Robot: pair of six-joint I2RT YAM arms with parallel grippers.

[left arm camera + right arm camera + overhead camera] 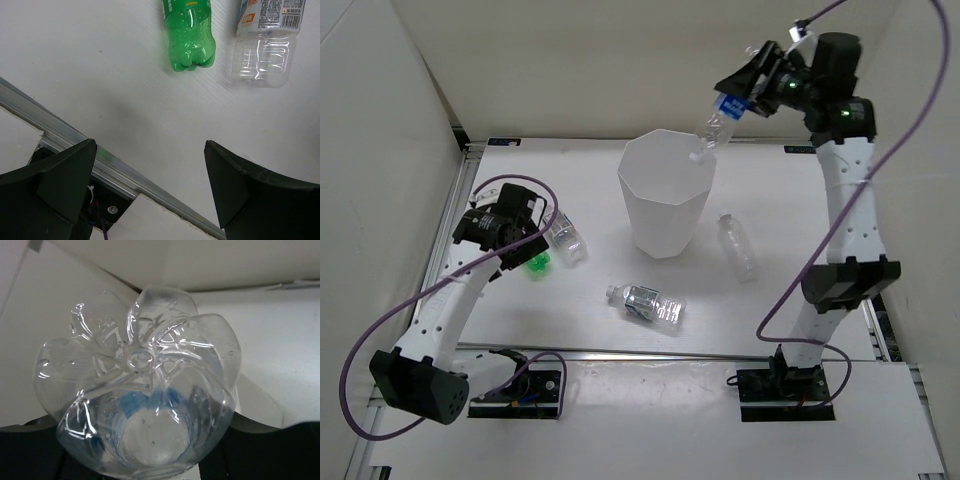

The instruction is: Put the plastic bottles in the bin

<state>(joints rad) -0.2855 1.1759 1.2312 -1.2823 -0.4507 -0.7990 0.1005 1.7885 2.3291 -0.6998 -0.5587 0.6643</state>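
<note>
The tall white bin (665, 200) stands mid-table. My right gripper (740, 95) is shut on the blue-labelled clear bottle (720, 122) and holds it tilted, cap down, above the bin's far right rim. In the right wrist view its clear petal-shaped base (140, 390) fills the frame between my jaws (145, 462). My left gripper (528, 243) is open and empty, well above the table at the left. The green bottle (537, 263) (190, 35) and a clear labelled bottle (565, 237) (265, 42) lie side by side ahead of its fingers (60, 185).
Two more clear bottles lie on the table: one in front of the bin (650, 303), one to its right (738, 245). An aluminium rail (120, 170) runs along the table's near edge under the left gripper. White walls enclose the table at left and back.
</note>
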